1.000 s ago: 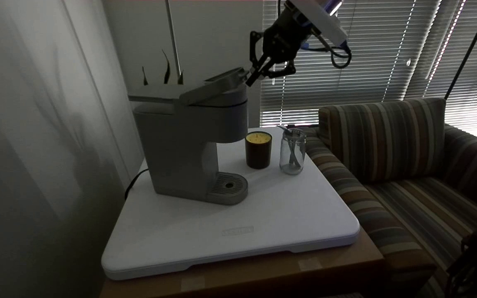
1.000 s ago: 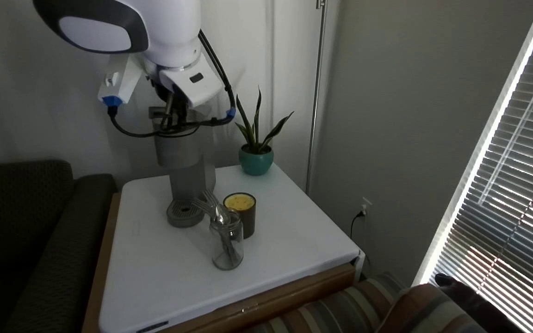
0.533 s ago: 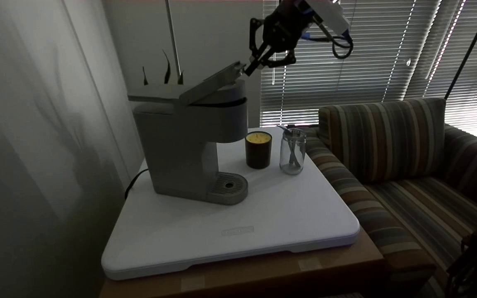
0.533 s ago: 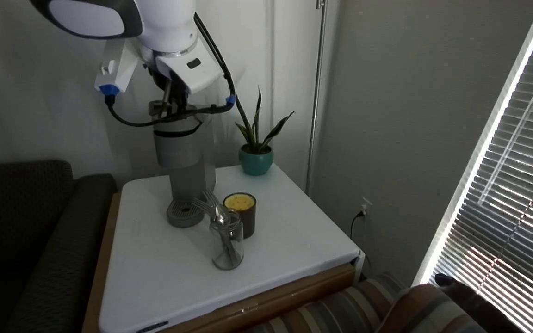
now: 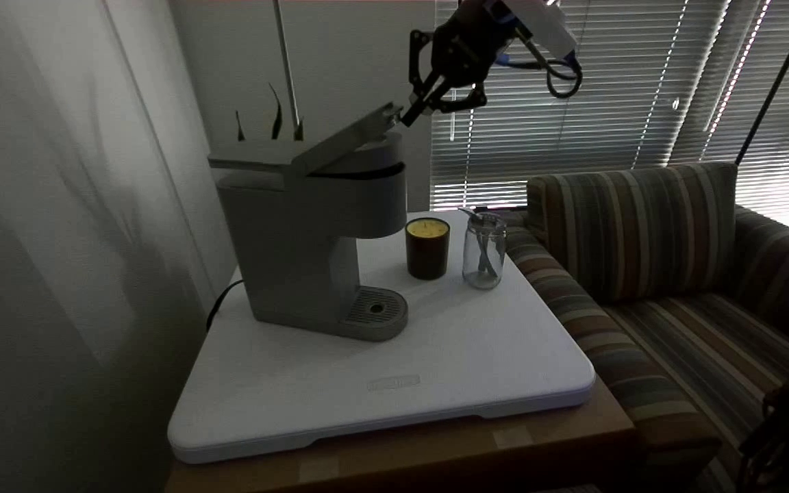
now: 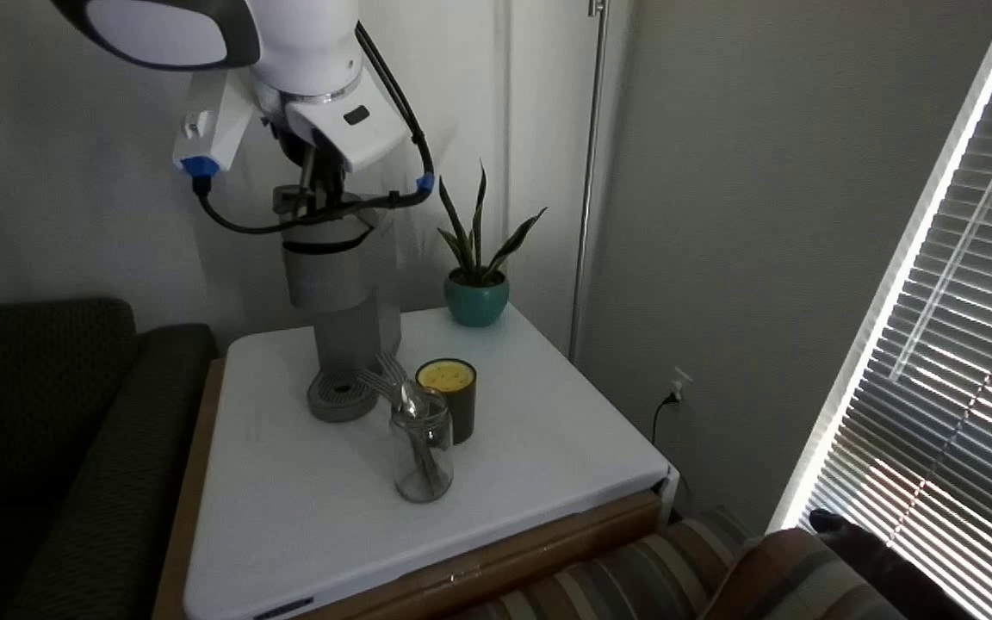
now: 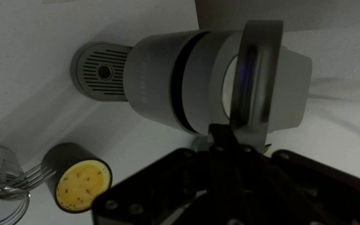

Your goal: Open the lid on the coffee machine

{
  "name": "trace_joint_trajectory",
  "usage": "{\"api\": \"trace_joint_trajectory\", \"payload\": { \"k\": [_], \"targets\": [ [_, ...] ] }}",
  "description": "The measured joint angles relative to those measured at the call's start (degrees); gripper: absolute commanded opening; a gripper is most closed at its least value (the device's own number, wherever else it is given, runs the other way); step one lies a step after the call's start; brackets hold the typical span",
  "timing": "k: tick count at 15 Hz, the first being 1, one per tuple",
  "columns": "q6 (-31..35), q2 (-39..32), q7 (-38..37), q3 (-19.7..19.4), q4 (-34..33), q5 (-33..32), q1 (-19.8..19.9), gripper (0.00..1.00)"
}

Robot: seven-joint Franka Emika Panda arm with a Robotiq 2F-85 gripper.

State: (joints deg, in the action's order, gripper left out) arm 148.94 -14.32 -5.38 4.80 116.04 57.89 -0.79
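Note:
The grey coffee machine stands on the white table; it also shows in an exterior view and in the wrist view. Its lid is tilted up at the front, and a dark gap shows in the head below it. In the wrist view the lid's raised front end stands right beside my fingertips. My gripper is shut, its fingertips at the lid's front end; they also show in the wrist view. I see nothing held between them. Cables partly hide this spot in an exterior view.
A dark candle cup and a clear glass jar with cutlery stand beside the machine. A potted plant stands behind it. A striped armchair is beside the table, and a wall is on the machine's other side.
The lid has tilted up and the gap in the head has widened, mostly in the first half second. My gripper has risen slightly. The machine has shifted slightly on the table.

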Motion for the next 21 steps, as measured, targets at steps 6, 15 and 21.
{"api": "trace_joint_trajectory", "payload": {
  "k": [6,15,21],
  "targets": [
    [0.2,0.7,0.6,0.0,-0.8,-0.5,-0.8,0.00],
    [2.6,2.3,-1.3,-0.6,-1.6,-4.7,-0.9,0.00],
    [4.1,4.4,-15.5,-3.8,3.5,-21.3,-1.3,0.00]
  ]
}}
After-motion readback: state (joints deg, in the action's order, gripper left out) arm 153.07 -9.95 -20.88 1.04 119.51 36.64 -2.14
